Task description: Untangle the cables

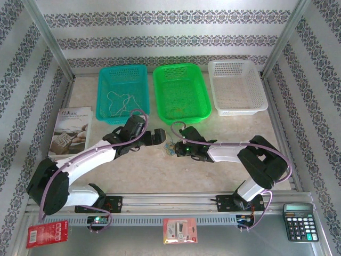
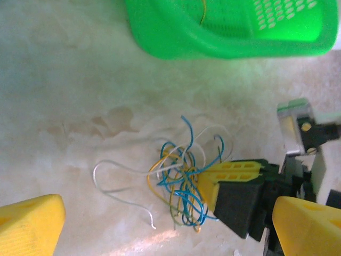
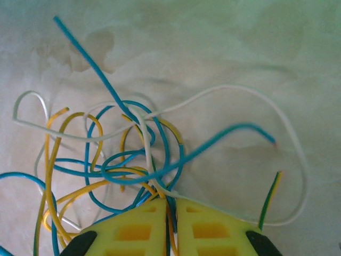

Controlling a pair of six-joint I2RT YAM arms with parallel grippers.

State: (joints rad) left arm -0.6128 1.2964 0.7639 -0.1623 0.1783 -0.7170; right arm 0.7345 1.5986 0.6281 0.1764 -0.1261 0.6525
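A tangle of thin blue, yellow-orange and cream-white cables lies on the table in front of the green basket. In the right wrist view my right gripper is shut on a few strands of the cables, which run down between its yellow fingers. The left wrist view shows that same right gripper pinching the tangle from the right. One white strand trails loose to the left. My left gripper is wide open and hovers just short of the tangle, holding nothing.
Teal, green and white baskets line the back. A white cord lies in the teal one. A booklet lies at the left. A calculator and packets sit on the front rail.
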